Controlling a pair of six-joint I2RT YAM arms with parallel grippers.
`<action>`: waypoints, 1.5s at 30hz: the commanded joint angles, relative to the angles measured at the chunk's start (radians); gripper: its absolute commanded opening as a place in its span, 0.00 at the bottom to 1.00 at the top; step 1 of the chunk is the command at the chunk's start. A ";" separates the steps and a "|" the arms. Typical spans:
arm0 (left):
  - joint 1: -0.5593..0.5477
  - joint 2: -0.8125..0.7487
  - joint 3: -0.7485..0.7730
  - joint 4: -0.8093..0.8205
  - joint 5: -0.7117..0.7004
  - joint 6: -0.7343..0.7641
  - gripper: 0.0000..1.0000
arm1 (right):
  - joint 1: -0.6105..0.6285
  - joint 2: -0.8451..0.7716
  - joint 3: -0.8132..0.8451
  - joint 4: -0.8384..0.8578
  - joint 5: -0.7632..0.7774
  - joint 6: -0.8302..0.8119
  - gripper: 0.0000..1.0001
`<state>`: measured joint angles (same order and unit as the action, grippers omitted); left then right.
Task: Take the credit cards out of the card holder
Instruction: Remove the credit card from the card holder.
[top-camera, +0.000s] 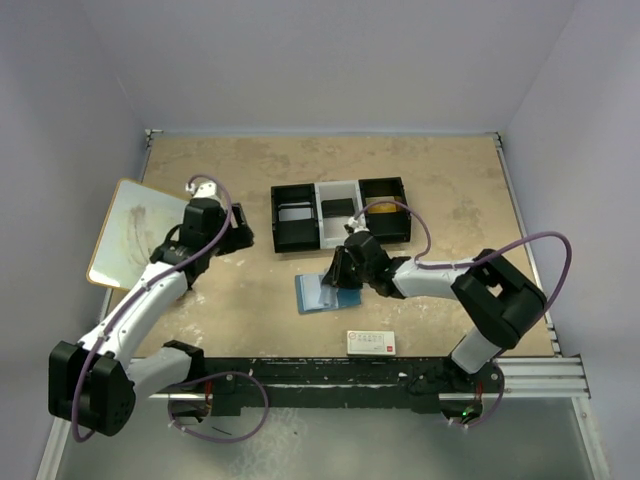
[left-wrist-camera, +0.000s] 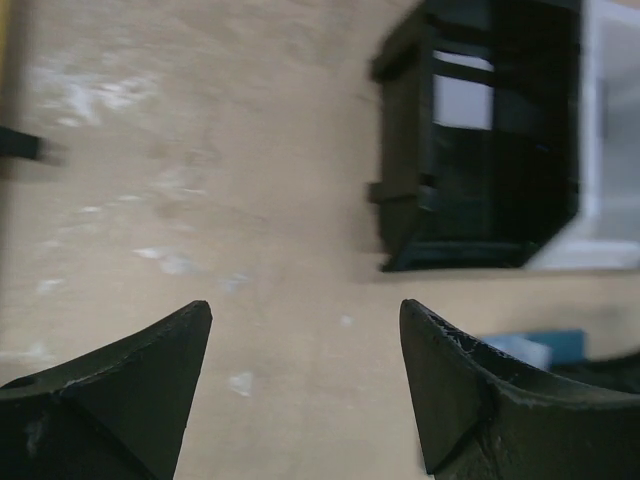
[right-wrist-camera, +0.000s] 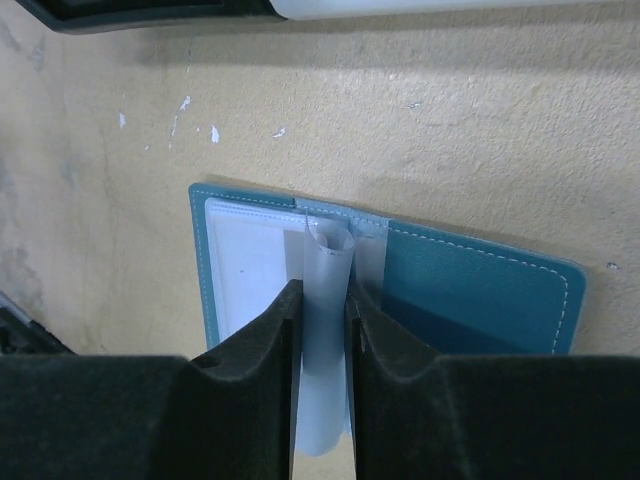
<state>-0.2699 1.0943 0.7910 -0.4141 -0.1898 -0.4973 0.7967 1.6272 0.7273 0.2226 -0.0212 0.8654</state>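
Card holder (right-wrist-camera: 470, 290) lies open under the right claw (right-wrist-camera: 322, 292), which pinches a pale sheet (right-wrist-camera: 328, 250) sticking up from it; left claw (left-wrist-camera: 305, 335) gapes empty. Guessing the pull-out's mostly ahead.

We see a tan counter (top-camera: 450, 180), scuffed with pale marks. On it lie a black-and-white compartment tray (top-camera: 340, 213) toward the far side, the blue card holder (top-camera: 312, 295) open just nearer, a white box (top-camera: 371, 342) with red print near the front edge, and a pale board (top-camera: 135, 232) overhanging the left edge.
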 joint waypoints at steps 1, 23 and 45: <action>-0.155 -0.032 -0.044 0.239 0.301 -0.163 0.73 | -0.051 -0.023 -0.086 0.194 -0.172 0.021 0.25; -0.583 0.316 -0.167 0.580 0.345 -0.344 0.67 | -0.155 0.003 -0.218 0.369 -0.278 0.111 0.36; -0.583 0.452 -0.201 0.812 0.419 -0.444 0.66 | -0.178 0.007 -0.242 0.431 -0.333 0.131 0.41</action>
<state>-0.8513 1.5391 0.5976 0.3218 0.2115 -0.9066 0.6258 1.6428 0.4992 0.6502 -0.3370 0.9993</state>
